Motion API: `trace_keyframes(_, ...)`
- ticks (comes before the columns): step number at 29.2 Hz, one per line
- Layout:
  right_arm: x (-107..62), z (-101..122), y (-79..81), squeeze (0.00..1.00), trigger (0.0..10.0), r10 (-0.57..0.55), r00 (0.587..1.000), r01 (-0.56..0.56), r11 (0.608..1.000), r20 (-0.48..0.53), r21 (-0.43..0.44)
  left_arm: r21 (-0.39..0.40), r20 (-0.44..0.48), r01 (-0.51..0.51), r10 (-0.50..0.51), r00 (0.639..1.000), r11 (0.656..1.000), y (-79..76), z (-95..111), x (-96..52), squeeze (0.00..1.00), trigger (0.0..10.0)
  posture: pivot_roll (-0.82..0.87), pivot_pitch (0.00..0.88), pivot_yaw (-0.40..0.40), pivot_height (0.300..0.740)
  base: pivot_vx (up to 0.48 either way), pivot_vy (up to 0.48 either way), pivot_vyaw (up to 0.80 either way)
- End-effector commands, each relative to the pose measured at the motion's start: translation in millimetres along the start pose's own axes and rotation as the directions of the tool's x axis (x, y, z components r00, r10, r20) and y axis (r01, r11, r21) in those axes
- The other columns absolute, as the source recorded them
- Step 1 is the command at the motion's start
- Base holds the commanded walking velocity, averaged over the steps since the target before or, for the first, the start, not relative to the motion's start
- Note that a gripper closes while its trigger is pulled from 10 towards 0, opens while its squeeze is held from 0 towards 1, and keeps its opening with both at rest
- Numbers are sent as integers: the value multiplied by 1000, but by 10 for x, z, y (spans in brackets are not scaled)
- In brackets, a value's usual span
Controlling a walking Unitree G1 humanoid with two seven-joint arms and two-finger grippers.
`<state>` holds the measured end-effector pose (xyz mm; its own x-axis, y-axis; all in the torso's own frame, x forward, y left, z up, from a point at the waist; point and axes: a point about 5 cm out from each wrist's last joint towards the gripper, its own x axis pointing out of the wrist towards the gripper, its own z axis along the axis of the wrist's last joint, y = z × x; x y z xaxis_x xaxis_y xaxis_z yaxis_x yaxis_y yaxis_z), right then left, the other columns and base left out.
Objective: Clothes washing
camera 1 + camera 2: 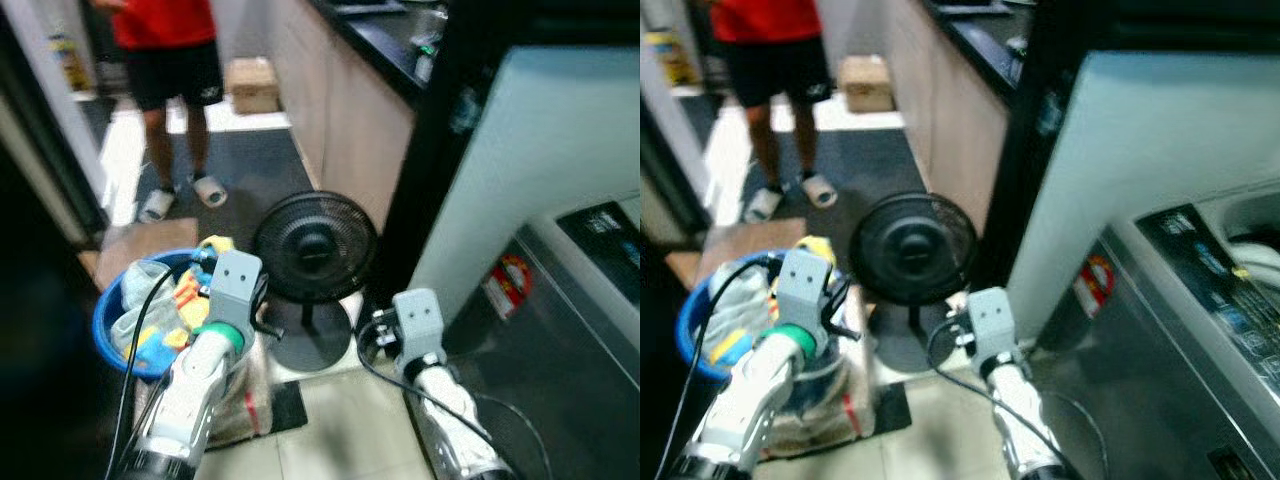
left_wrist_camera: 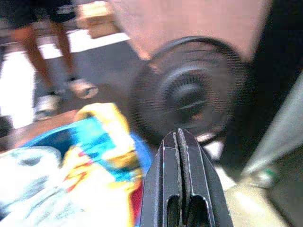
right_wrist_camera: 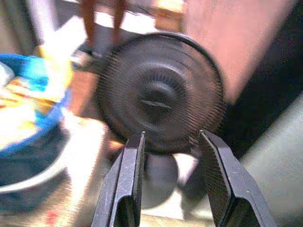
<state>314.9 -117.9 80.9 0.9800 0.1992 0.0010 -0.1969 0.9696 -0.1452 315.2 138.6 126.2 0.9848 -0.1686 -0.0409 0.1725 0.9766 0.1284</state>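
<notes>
Left gripper (image 2: 179, 142) closed, over clothes basket (image 1: 108, 330); right gripper (image 3: 171, 146) wide, facing fan (image 3: 161, 99).

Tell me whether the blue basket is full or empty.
Full: the blue basket is heaped with colourful clothes rising above its rim.

Left claw (image 2: 181, 142): two black fingers pressed together, nothing between them. Beyond it, a black floor fan (image 2: 189, 92), blurred, standing upright before a pale cabinet front (image 2: 189, 19). Beside the fan, a blue basket (image 2: 52, 139) heaped with yellow, blue and white clothes (image 2: 90, 156). Farther off, a person's bare legs (image 2: 47, 52) in sandals, and a cardboard box (image 2: 94, 16) on the floor.
</notes>
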Motion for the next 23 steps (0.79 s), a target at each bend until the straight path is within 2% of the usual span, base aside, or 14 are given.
trace_keyframes(1, -43, -65, 24, 0, 10000, 16, 1000, -16, 1000, -15, 2, -5, -19, 12, -12, 1000, 1000, -50, -60, -6, 0, 10000, 103, 20, -16, 740, 0, 0, 744)
trace_keyframes(23, -24, 41, 188, 0, 10000, 89, 995, -90, 996, 44, 26, -2, -21, -12, 12, 1000, 1000, -59, -88, 21, 0, 10000, 101, 21, -17, 740, 0, 0, 725)
